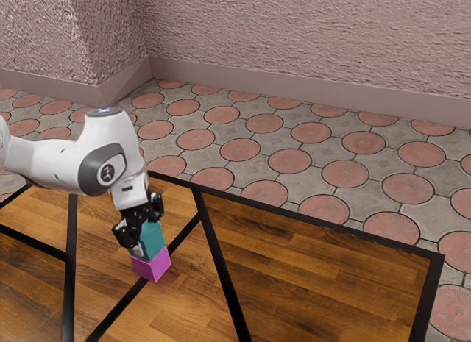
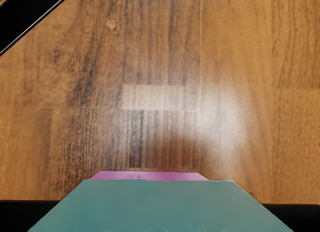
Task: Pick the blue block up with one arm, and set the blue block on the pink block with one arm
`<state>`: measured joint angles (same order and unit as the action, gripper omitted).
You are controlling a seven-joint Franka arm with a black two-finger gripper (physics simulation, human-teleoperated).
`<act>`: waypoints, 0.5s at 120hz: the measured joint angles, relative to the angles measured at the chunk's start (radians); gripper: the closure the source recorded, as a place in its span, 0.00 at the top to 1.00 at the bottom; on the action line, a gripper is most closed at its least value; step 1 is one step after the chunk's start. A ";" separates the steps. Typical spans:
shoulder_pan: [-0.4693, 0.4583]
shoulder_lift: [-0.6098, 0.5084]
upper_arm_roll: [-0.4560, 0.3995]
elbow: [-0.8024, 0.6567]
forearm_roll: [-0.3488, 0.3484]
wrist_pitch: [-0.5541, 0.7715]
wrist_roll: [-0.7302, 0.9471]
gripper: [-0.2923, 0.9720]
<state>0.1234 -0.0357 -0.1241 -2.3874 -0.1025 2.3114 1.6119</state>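
The arm [image 1: 66, 162] came in from the exterior view's left and bent down over the bench [image 1: 316, 283], a wood-grain top crossed by black bands [image 1: 218, 265] and edged in black. The tool [image 1: 144, 239] pointed down at the near part of the bench, towards the exterior view's left. Its 2 black fingers [image 1: 131, 243] stood on opposite sides of the blue block [image 1: 154, 240] and pinched it between them.

The blue block, which looked closer to teal, was upright and sat directly on top of the pink block [image 1: 152, 267]. Their sides lined up closely, forming a stack of 2. The underside of the blue block touched the top of the pink one, as far as the exterior view showed. The pink block rested on one of the black bands.

In the wrist view the blue block [image 2: 160, 207] lay right under the hand. A thin strip of the pink block [image 2: 150, 175] showed past its far edge. Beyond them was bare bench wood [image 2: 165, 87], with a black band [image 2: 27, 20] cutting across 1 corner.

Behind the bench lay a floor [image 1: 294, 136] of round reddish tiles set in grey. Rough pinkish walls [image 1: 309, 29] rose above a plain baseboard.
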 joint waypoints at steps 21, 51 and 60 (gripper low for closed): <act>0.002 0.014 0.000 0.002 0.002 -0.002 0.020 0.66; 0.013 0.010 0.000 0.002 0.003 -0.004 0.040 0.74; 0.014 0.009 0.000 0.002 0.003 -0.005 0.045 0.75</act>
<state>0.1376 -0.0269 -0.1243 -2.3857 -0.0998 2.3060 1.6569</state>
